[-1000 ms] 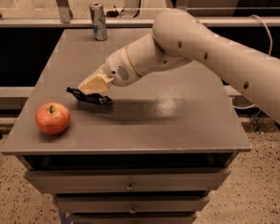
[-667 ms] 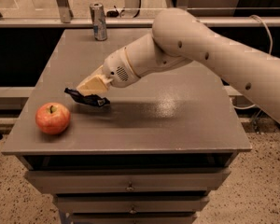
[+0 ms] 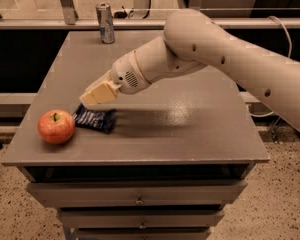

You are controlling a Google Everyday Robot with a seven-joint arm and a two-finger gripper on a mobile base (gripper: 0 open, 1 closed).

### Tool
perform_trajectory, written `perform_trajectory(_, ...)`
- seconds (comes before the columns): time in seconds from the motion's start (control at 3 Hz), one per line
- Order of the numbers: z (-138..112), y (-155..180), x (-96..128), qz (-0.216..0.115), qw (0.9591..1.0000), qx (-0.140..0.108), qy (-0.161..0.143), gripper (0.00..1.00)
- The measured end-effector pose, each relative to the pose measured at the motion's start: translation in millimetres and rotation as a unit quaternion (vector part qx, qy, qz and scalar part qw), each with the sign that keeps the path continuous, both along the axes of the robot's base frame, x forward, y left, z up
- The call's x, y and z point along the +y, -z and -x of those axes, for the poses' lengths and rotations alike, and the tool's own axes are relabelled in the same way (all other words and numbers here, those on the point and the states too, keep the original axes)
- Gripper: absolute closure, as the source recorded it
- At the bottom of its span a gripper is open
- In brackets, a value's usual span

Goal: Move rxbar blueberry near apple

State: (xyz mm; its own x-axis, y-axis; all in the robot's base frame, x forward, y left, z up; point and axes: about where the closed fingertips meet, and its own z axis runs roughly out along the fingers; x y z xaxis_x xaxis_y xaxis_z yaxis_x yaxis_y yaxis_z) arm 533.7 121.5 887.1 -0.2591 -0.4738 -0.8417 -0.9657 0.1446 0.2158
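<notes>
The rxbar blueberry (image 3: 94, 119), a dark navy wrapper with pale lettering, lies on the grey table (image 3: 190, 119) near its front left. Its left end is just right of the red apple (image 3: 56, 126), close to it or touching. My gripper (image 3: 90, 103) reaches in from the right on the pale arm. Its cream-coloured end sits directly over the bar's upper edge. It no longer grips the bar.
A tall silver drink can (image 3: 105, 22) stands at the table's back left edge. The table's front edge runs just below the apple, with drawers (image 3: 137, 200) under it. My arm (image 3: 225, 59) spans the right half of the table.
The bar has come down slightly toward the table's front; the bar now lies lower, right beside the apple. The apple and the can have not moved.
</notes>
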Motion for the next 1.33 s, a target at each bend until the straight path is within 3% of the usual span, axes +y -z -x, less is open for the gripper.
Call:
perform_trajectory(0.33,-1,-1,-2,-0.005,1.0000,-0.001,-0.001,0.00)
perform_trajectory(0.67,-4,0,-6,-0.014,0.9999,-0.006,0.000,0.00)
perform_trajectory(1.0,-23,-12,-45,-0.009,0.9987,-0.043,0.025,0.00)
perform_trajectory(1.33,-37,-33,-118,0.016,0.9926,-0.090,0.081,0.00)
